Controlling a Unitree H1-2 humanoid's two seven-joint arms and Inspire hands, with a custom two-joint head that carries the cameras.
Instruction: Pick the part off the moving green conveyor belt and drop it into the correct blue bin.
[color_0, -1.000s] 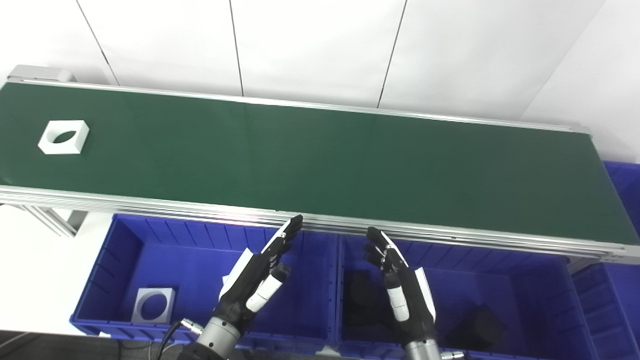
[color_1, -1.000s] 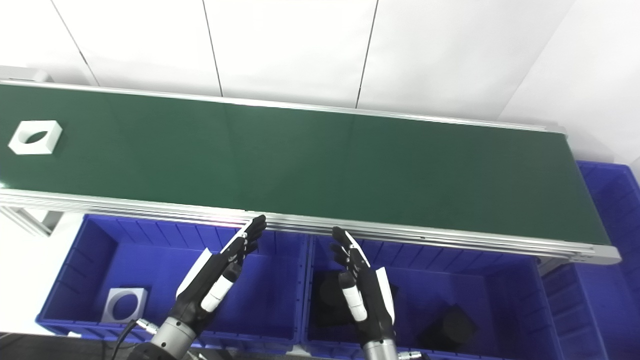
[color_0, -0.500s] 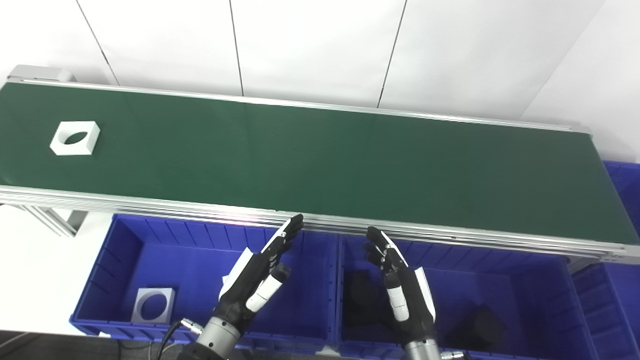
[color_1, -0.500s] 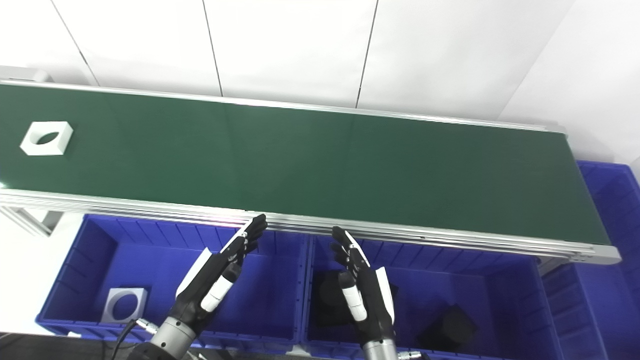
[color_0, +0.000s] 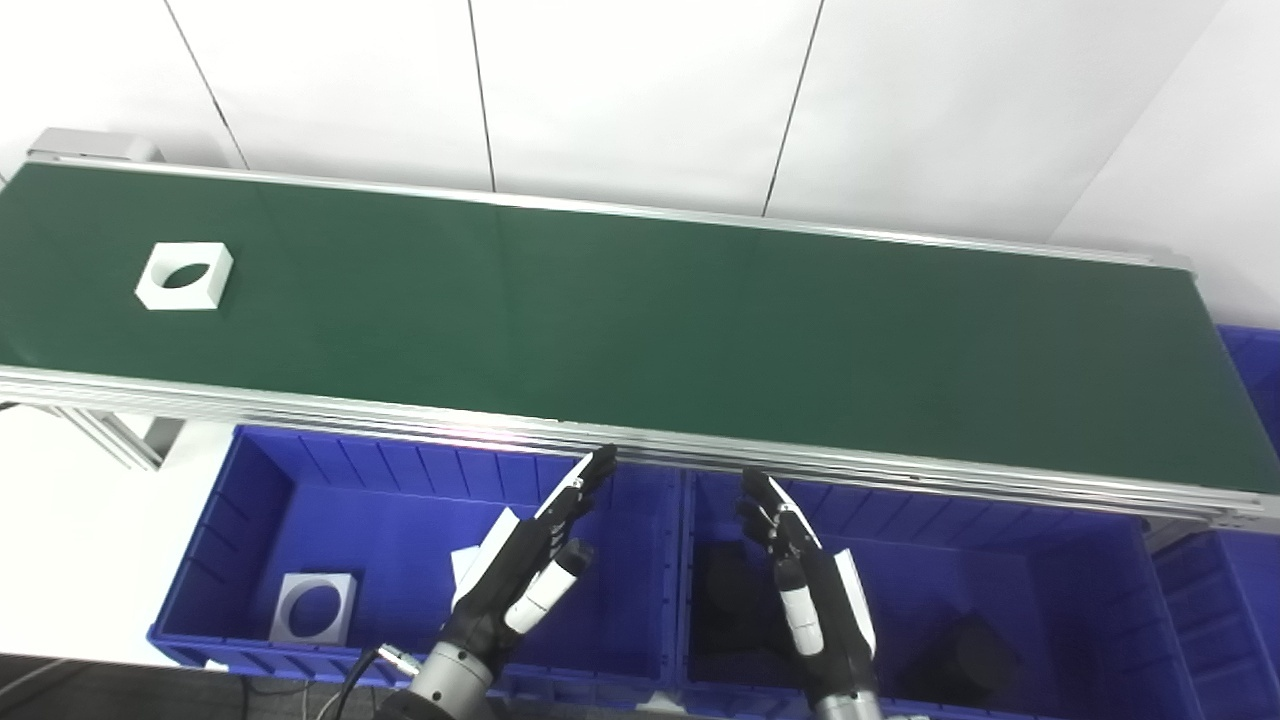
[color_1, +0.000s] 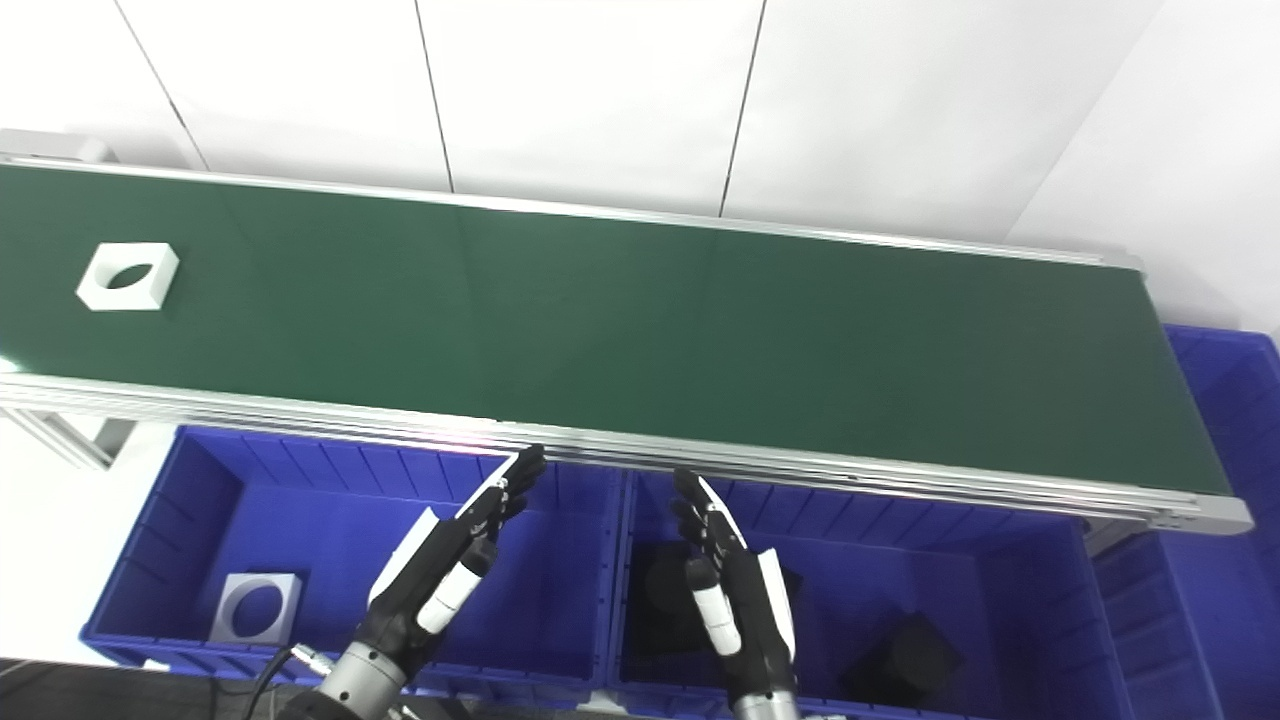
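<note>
- So far nothing of the task is done: the white part (color_0: 184, 277) lies untouched at the far left of the belt (color_0: 640, 320).
- Left hand (color_0: 525, 575) and right hand (color_0: 805, 580) hover over the bins, fingers spread, holding nothing, well apart from the part.
- A like white piece (color_0: 315, 607) lies in the left bin (color_0: 215, 530); dark pieces (color_1: 905, 660) lie in the middle bin (color_1: 1080, 590).
- Grasp, carry and drop all remain; the left bin looks the right one.

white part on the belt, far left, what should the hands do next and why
Probably wait, then bring the left hand up toward the belt's near edge. The white part lies far out at the green belt's left end; both hands, the right hand too, hover open and empty over the blue bins.
</note>
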